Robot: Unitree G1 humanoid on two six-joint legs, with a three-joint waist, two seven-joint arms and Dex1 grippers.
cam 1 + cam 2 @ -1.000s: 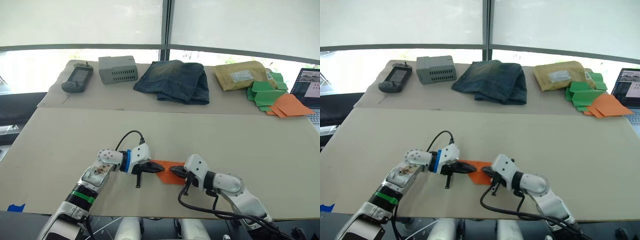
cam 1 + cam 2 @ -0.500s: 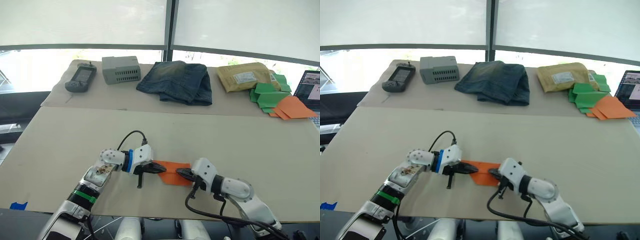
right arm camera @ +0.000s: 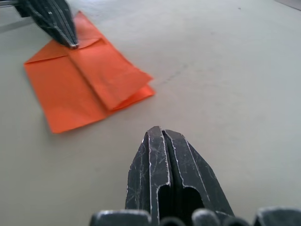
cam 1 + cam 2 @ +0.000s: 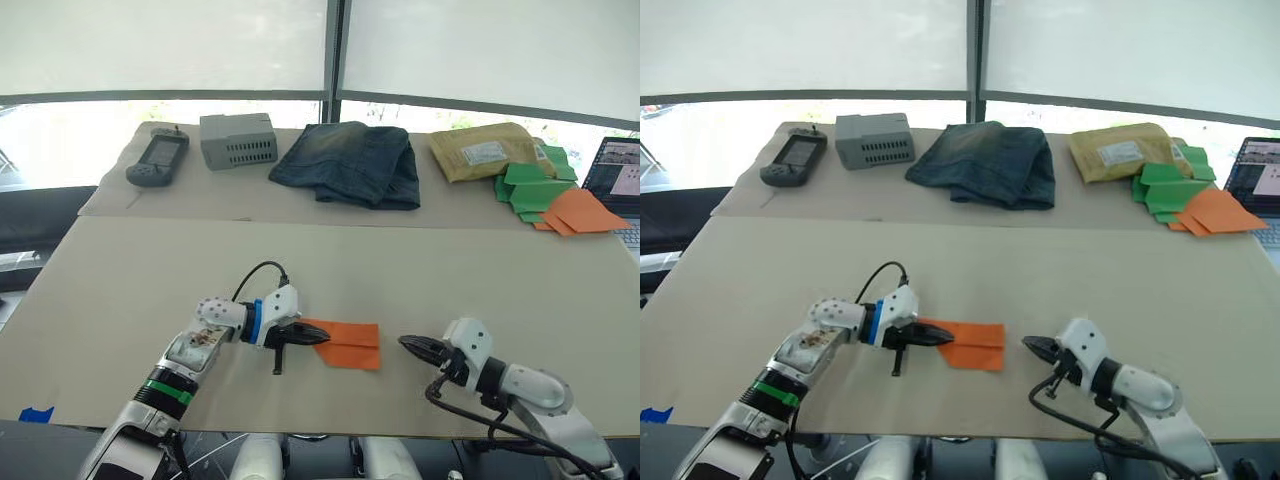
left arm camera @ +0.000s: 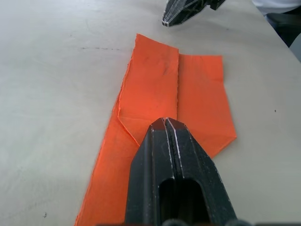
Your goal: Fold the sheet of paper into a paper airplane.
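The sheet of paper lies flat near the table's front edge, bright orange, folded into a layered wedge with a centre crease. My left gripper is shut, and its tips rest on the paper's left, pointed end. My right gripper is shut and empty, a short way to the right of the paper and not touching it. The right wrist view shows the paper ahead of the right gripper, with the left gripper pressing on its far end.
Along the back of the table lie a handheld device, a grey box, folded jeans, a padded envelope, green paper shapes and paler orange pieces. A laptop sits at the far right.
My right gripper has moved off the paper's right end and drawn back to the right. The left gripper has stayed on the paper's left end.
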